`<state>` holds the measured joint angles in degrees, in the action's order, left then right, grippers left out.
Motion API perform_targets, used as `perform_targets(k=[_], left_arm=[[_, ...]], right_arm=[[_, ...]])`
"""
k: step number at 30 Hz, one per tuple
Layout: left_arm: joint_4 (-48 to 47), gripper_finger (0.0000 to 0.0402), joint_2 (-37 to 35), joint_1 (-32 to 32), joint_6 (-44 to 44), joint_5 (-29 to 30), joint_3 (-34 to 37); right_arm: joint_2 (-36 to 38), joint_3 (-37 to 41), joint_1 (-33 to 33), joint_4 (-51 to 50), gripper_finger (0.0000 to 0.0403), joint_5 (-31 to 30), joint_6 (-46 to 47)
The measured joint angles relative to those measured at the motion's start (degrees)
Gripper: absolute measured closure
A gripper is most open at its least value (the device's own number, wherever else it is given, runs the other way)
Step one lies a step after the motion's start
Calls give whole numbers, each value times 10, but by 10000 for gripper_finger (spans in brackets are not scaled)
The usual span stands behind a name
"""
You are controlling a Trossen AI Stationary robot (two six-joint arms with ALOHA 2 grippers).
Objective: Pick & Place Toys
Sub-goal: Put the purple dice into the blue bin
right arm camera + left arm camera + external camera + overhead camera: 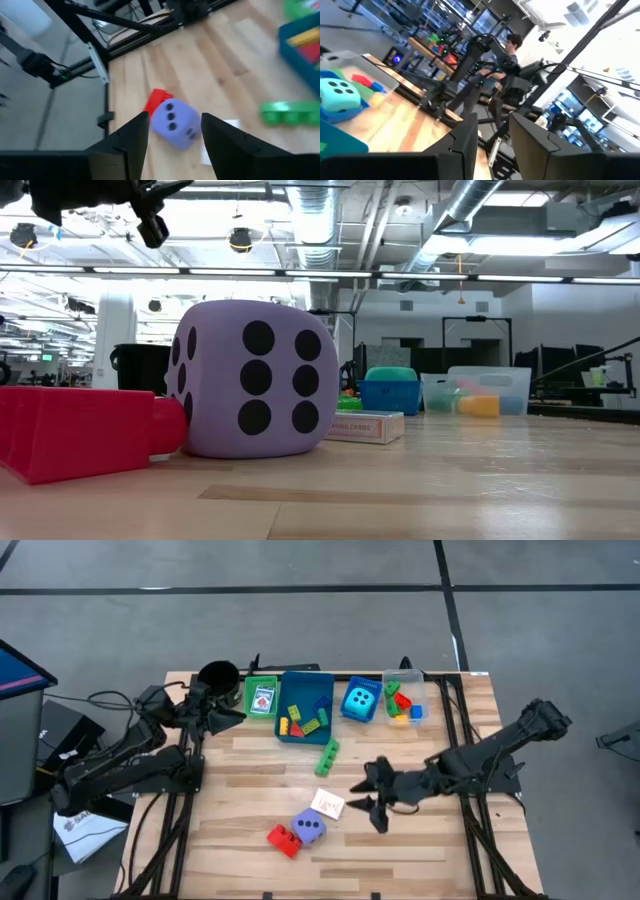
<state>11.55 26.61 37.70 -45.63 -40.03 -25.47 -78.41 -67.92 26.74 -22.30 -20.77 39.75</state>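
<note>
Blue tray [296, 690] holds bricks; teal dice [361, 700] fills a blue basket.

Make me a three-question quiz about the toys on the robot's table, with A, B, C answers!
1. Where is the teal dice?
A. in a blue tray at the back of the table
B. on the floor
C. inside the black cup

2. What colour is the brick lying next to the purple dice?
A. yellow
B. red
C. white

3. How are the fingers of the right gripper?
A. shut on the purple dice
B. shut on a card
C. open, holding nothing

Answers:
1. A, the high view shows it sitting in a small blue tray at the back.
2. B, the high and low views both show a red brick beside the dice.
3. C, the right wrist view shows the two fingers apart with the purple dice beyond them on the wood, not gripped.
</note>
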Motion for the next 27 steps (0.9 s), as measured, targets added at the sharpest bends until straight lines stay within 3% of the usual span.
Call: perform_targets(k=[4, 13, 18, 21, 27], left_arm=[[0, 295, 0, -18, -1, 0, 0], [6, 295, 0, -41, -3, 0, 0], [5, 295, 0, -50, -37, -5, 0], [5, 294, 0, -54, -44, -9, 0], [5, 293, 0, -56, -44, -10, 0]], right_arm=[[-30, 47, 12, 103, 227, -1, 47], [-171, 52, 0, 364, 227, 6, 96], [-241, 51, -21, 510, 227, 90, 184], [-263, 39, -32, 545, 227, 134, 227], [-294, -14, -37, 545, 227, 143, 254]])
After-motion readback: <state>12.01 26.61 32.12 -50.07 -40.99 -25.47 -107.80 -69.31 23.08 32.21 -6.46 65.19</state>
